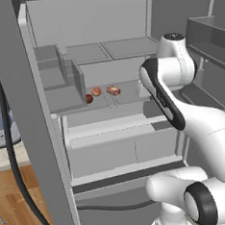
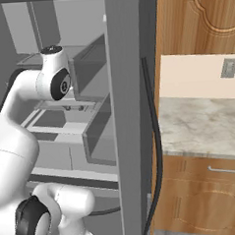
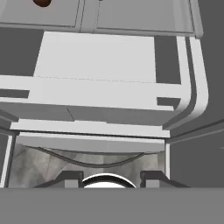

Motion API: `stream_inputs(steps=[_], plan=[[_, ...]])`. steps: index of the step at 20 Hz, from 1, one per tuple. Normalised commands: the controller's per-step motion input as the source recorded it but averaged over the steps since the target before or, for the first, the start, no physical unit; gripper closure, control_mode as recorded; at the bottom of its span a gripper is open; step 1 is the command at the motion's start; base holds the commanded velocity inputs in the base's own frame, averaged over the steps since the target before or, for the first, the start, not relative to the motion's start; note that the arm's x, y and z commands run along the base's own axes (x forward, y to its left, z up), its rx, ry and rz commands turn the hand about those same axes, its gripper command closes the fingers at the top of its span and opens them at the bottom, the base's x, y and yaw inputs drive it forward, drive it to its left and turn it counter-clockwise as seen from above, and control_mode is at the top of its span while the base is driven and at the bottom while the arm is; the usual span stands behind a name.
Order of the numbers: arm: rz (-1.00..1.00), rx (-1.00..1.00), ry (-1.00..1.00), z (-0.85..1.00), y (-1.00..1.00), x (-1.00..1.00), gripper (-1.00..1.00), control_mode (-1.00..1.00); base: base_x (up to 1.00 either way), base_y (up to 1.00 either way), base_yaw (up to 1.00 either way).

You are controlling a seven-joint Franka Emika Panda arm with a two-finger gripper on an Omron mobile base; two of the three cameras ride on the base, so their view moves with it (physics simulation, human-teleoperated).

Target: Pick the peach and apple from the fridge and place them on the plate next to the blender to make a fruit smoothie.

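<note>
Fridge [image 1: 111, 134] stands open. Apple [image 1: 89, 98], peach [image 1: 96, 91] and a pinkish block [image 1: 113, 90] sit together on a middle shelf [image 1: 132, 96]. End effector [image 3: 111, 178] released, empty, above the drawers.

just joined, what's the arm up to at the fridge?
The fridge stands open and the white arm is reaching toward its shelves, holding nothing. The peach and apple sit side by side on a middle shelf, with a pinkish-tan block just right of them. In the hand view the gripper is open and points down at the lower drawers, with the apple at the top edge. Neither fruit has been picked.
</note>
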Motion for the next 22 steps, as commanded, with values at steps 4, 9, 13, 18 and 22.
stream_inputs(steps=[4,9,13,18,22], plan=[[0.0,0.0,0.0,-0.01,0.27,-0.01,-1.0,-1.0,0.0,0.0,0.0],[0.0,0.0,-0.05,-0.25,0.58,0.0,-1.0,-1.0,0.0,0.0,0.0],[0.0,0.05,-0.21,-0.34,0.59,-0.01,-1.0,-1.0,0.0,0.0,0.0],[0.0,0.11,-0.27,-0.28,0.62,0.0,-1.0,-1.0,0.0,0.0,0.0],[0.0,0.23,-0.21,-0.13,0.53,0.17,-1.0,-1.0,0.0,0.0,0.0]])
